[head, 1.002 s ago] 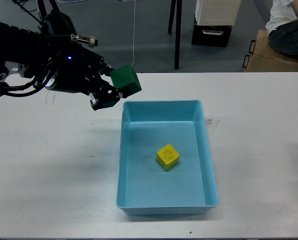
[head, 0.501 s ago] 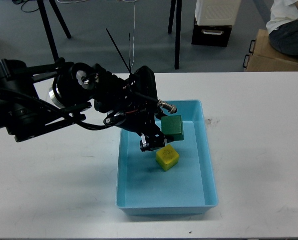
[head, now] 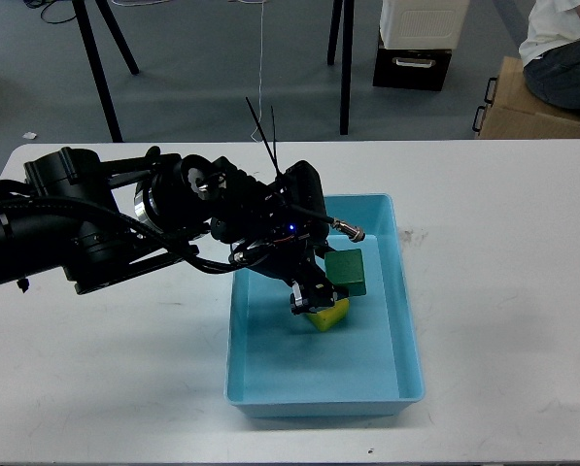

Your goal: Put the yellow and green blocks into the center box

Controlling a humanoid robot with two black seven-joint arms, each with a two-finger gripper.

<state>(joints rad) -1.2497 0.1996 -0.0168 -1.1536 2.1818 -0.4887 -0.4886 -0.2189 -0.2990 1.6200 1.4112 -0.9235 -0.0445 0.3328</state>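
— Nearest, inside the center box (head: 411,374)?
— Yellow block (head: 330,314), resting on the tray floor, partly hidden under the fingers.
— Just beyond?
— Left gripper (head: 321,284), clamped on the green block (head: 347,272), low over the tray, touching or nearly touching the yellow one; cannot tell which.
— Release direction?
— Probably straight down, slightly right of yellow. Right gripper out of view.

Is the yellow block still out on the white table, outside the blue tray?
No. The yellow block lies inside the blue tray, partly hidden under the left gripper.
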